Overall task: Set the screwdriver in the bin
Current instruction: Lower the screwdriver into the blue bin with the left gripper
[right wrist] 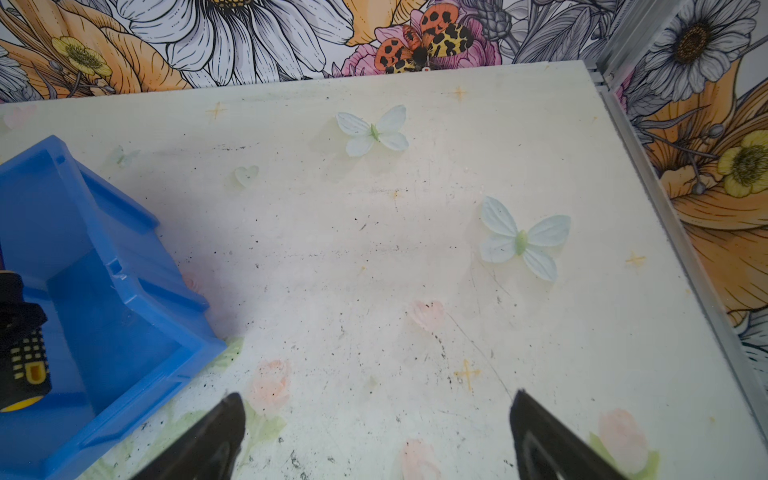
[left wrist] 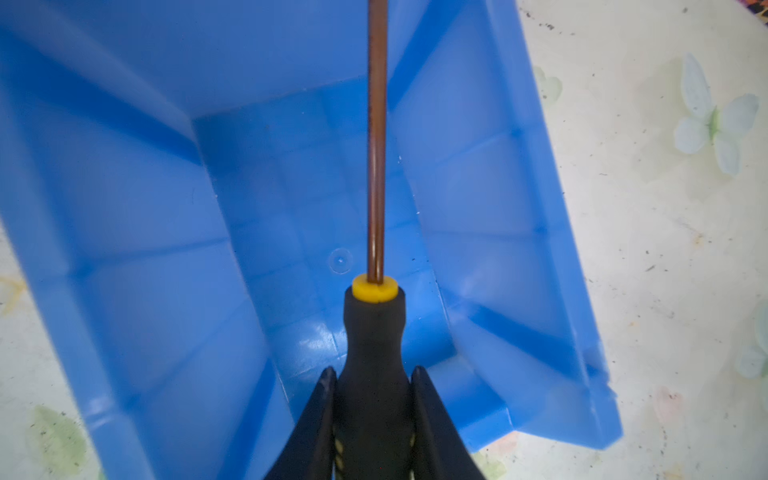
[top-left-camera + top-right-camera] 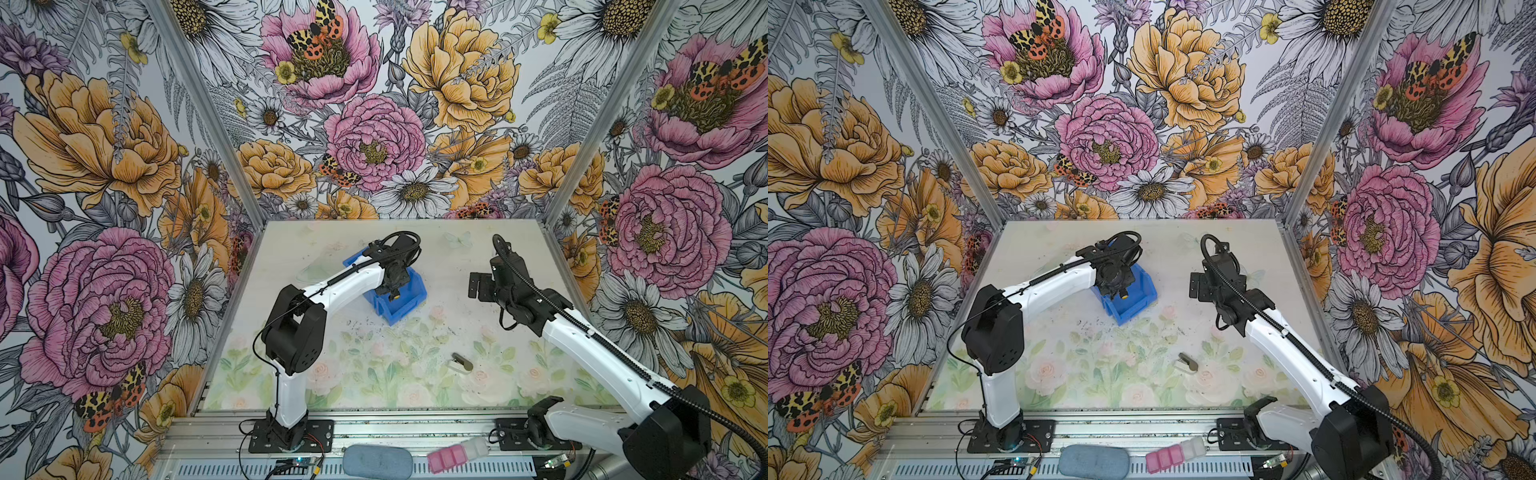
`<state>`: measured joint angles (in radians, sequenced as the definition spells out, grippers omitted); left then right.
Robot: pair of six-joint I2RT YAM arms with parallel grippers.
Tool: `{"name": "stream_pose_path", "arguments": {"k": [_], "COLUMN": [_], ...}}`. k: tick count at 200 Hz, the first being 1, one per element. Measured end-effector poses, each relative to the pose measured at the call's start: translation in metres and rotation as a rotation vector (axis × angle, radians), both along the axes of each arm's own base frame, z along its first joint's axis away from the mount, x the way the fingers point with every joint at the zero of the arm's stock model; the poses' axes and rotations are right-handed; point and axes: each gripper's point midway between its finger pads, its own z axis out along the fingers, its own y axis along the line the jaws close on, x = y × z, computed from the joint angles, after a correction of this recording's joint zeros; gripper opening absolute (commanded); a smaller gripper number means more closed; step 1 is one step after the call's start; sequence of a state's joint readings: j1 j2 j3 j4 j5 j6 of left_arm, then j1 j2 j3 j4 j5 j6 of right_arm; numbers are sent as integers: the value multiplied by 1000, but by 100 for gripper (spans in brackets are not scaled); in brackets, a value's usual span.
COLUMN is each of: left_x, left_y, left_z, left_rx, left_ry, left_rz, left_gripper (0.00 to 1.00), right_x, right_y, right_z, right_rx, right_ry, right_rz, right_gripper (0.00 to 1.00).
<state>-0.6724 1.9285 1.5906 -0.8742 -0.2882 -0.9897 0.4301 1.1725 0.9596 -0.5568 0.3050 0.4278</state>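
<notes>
Left tool (image 2: 373, 374) is clamped narrow on the black handle of the screwdriver (image 2: 377, 187), with one finger pressed to each side. From the wrist camera, the yellow collar and thin brown shaft run straight out ahead of the fingers, above the floor of the bin (image 2: 478, 187) and between its side walls. The shaft's tip is cut off by the frame edge, so I cannot tell whether it touches the bin.

In a top view the tool hangs over the bin (image 3: 411, 286), which sits near the middle of the tabletop (image 3: 332, 374) with its low front lip turned toward 5 o'clock. The screwdriver's yellow end cap (image 3: 395, 296) pokes out of the tool at 6 o'clock, inside the bin's outline.

Right tool (image 1: 376, 397) is spread wide and holds nothing, hovering over bare tabletop at 3 o'clock from the bin and well apart from it. A grey clip (image 3: 461, 362) lies on the tabletop at 5 o'clock from the bin.
</notes>
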Motion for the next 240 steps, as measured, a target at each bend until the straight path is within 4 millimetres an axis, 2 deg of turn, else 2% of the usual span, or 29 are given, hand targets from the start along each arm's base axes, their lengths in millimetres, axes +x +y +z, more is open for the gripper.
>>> {"name": "stream_pose_path", "arguments": {"k": [110, 143, 196, 224, 240], "left_x": [3, 3, 3, 3, 3], "left_y": [3, 2, 2, 2, 2], "left_z": [-27, -31, -46, -46, -46], "left_rx": [14, 16, 33, 33, 32], "left_ry": [44, 49, 71, 70, 69], "left_rz": [15, 13, 14, 13, 13], "left_gripper": [15, 21, 22, 34, 46], "right_x": [1, 0, -2, -2, -2], "right_y": [-3, -5, -6, -7, -7], "right_z": [-4, -9, -10, -8, -8], "right_rx": [5, 0, 0, 3, 3], "right_ry": [1, 12, 13, 5, 5], "right_rz": [-8, -13, -13, -14, -15], "right_gripper": [99, 99, 100, 99, 100]}}
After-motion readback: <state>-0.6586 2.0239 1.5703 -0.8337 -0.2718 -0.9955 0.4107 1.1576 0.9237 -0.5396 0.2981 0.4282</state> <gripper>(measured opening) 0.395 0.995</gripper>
